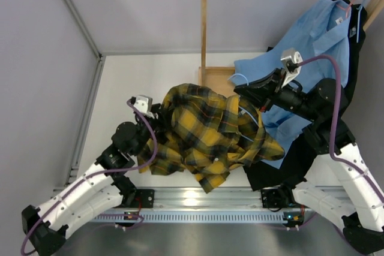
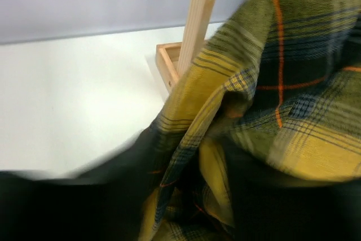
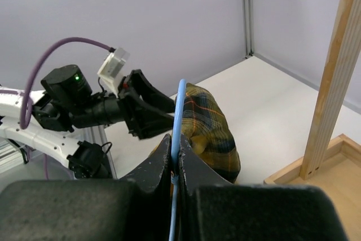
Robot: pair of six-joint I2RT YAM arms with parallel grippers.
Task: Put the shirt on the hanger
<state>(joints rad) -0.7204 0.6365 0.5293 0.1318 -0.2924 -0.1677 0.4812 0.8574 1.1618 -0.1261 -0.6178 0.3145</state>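
— Where's the shirt (image 1: 210,133)?
— Bunched up between both arms, over the table (image 1: 120,88). The left gripper (image 2: 186,210) pinches a fold of it.
— And the hanger (image 3: 179,111)?
— Its wire is clamped tight in the right gripper (image 3: 176,145), just beside the shirt and near the wooden rack (image 1: 204,28).

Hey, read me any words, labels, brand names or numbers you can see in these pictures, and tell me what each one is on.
No text can be read in any of the three views.
Plaid shirt: pattern only, no tag showing.
Pale blue hanger and wooden rack: plain.
Left arm: a green light, no legible lettering.
Rail at the arms' bases: small lights, any marks too small to read.
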